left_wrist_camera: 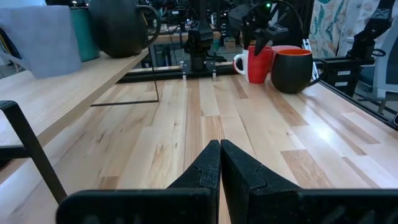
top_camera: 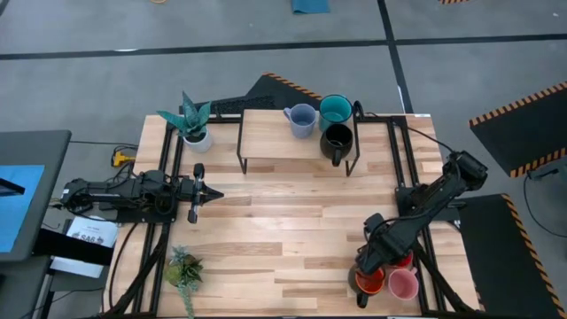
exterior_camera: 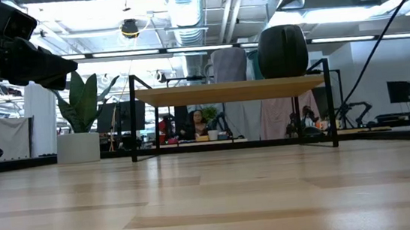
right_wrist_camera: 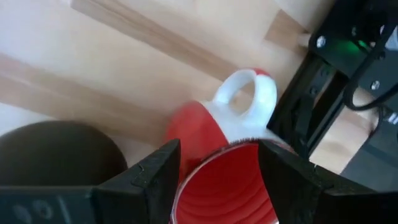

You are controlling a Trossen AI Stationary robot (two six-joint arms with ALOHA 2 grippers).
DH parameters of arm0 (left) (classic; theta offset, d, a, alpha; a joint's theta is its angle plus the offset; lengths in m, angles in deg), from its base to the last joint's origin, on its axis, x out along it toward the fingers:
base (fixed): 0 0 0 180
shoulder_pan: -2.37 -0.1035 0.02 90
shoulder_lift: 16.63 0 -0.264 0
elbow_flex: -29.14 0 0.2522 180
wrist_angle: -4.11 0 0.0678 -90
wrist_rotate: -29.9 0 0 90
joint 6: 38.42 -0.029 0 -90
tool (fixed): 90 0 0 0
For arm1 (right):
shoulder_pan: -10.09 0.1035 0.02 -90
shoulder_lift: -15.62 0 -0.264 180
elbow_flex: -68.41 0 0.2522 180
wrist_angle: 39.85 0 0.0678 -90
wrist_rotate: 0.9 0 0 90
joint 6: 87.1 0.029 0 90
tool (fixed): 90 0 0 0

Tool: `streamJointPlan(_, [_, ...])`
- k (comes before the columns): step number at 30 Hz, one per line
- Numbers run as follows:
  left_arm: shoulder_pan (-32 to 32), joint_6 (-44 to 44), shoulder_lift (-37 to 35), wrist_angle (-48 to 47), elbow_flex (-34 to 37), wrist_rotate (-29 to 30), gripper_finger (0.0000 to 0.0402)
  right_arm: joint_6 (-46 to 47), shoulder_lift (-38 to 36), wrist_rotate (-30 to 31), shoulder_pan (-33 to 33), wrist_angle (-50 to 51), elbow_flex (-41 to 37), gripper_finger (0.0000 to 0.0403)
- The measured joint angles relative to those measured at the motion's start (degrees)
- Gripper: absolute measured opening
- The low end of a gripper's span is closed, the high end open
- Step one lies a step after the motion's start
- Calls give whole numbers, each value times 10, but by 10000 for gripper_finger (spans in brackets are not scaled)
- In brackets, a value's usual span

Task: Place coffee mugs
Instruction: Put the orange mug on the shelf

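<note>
Down at the lower right of the high view, the right gripper (top_camera: pixel 379 254) sits over a cluster of three mugs near the table's (top_camera: pixel 283 230) right front corner. Its wrist view shows the fingers (right_wrist_camera: pixel 152 171) spread wide either side of the red mug's (right_wrist_camera: pixel 214 168) rim, white handle up in frame; whether they touch it, I cannot tell. The dark mug with orange inside (top_camera: pixel 368 282) stands just beside it, and the pink mug (top_camera: pixel 403 284) is at the far lower right.

At centre left of the high view the left gripper (top_camera: pixel 197 192) waits above bare wood, fingers (left_wrist_camera: pixel 208 171) pressed together with nothing between them. A small leafy plant (top_camera: pixel 183 270) lies at lower left.

Farther back, at upper centre, a low wooden shelf (top_camera: pixel 266 137) on a black wire frame carries three mugs at its right end: the pale grey-blue mug (top_camera: pixel 302 120), the teal mug (top_camera: pixel 335 109) just beside it, and the black mug (top_camera: pixel 337 142) in front of the teal one. A white plant pot (top_camera: pixel 198 137) with spiky green leaves stands left of the shelf.
</note>
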Motion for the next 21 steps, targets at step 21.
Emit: streamJointPlan(21, [0,0,0,0,0,0,0,19,0,-18,1,-37,0,187])
